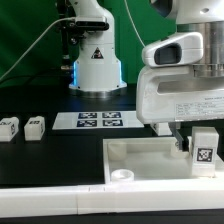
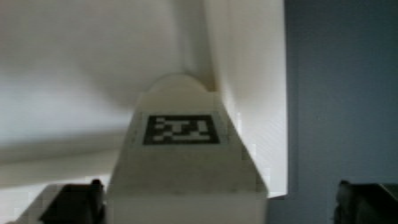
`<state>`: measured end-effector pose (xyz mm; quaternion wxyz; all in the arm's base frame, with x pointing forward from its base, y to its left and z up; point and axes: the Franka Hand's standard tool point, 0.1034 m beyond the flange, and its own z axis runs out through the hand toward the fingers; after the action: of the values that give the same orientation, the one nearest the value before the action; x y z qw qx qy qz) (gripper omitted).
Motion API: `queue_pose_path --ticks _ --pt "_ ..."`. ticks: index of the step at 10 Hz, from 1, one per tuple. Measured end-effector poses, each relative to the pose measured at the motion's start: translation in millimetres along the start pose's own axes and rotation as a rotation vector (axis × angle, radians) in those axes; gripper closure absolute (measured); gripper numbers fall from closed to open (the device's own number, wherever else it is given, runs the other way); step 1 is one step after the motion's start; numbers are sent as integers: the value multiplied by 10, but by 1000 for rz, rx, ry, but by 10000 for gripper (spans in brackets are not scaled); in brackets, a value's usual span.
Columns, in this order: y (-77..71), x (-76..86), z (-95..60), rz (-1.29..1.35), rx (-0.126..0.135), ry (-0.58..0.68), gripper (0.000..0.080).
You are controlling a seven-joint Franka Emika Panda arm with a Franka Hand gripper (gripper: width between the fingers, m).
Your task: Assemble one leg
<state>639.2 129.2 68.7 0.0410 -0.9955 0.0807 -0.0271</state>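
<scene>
We see the gripper [image 1: 198, 150] open around one leg [image 1: 204, 151], which stands upright in the exterior view's right part of the white tray-like piece [image 1: 135, 150]. In the wrist view, the leg [image 2: 187, 150] sits between both fingers [image 2: 71, 203], its tag facing the camera. The leg rests on the tray. Two further legs [image 1: 9, 127] [image 1: 35, 124] lie on the black table [image 1: 40, 160], left of the marker board [image 1: 98, 121].

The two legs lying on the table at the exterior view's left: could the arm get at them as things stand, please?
Probably yes: the claw is open, around another leg standing in the tray. The two legs lie uncovered.
</scene>
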Motion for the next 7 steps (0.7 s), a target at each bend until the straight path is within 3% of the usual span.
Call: queue_pose_path --ticks 1,2,3,4,7 --pt "2 1 -1 0 0 0 246" --pt "8 4 -1 25 0 0 246" --pt "69 15 -3 160 -9 1 445" --pt "87 14 1 222 -10 0 490" --pt "156 58 10 633 -21 0 492"
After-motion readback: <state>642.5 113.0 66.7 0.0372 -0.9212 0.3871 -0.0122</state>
